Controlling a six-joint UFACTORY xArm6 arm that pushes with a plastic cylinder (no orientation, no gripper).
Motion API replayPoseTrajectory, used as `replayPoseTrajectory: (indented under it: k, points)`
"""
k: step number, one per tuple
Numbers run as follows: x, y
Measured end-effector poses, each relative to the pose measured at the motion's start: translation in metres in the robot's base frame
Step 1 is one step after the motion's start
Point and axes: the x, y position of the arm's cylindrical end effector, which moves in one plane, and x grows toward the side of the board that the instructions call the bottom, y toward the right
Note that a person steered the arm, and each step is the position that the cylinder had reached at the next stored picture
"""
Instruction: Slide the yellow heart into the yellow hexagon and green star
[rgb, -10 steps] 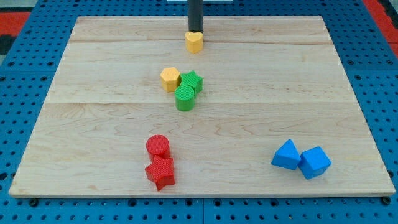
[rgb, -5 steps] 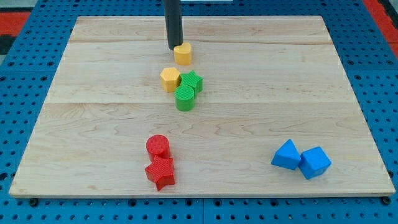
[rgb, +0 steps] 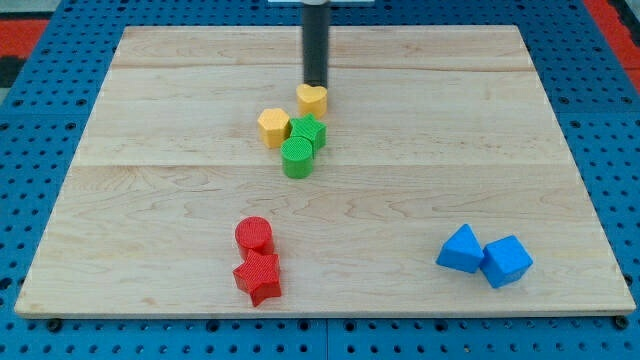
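Note:
The yellow heart (rgb: 312, 98) sits just above the green star (rgb: 309, 131) and to the upper right of the yellow hexagon (rgb: 273, 127), close to both. Whether it touches the star I cannot tell. My tip (rgb: 315, 84) stands right behind the heart, at its top edge, touching or nearly touching it. A green cylinder (rgb: 296, 158) rests against the star's lower side.
A red cylinder (rgb: 254, 235) and a red star (rgb: 259, 277) sit together at the lower left of the wooden board (rgb: 150, 200). Two blue blocks (rgb: 462, 248) (rgb: 505, 261) sit together at the lower right.
The yellow heart has moved down the view toward the hexagon and star, ending slightly further right. My tip went left, then came back right behind the heart.

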Motion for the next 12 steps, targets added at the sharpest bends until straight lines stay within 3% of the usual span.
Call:
replayPoseTrajectory:
  k: [2,4,6,8,12]
  points:
    - [0.015,-0.008]
    - [0.014,0.056]
    - [0.014,0.032]
    - [0.022,0.07]
    - [0.03,0.031]
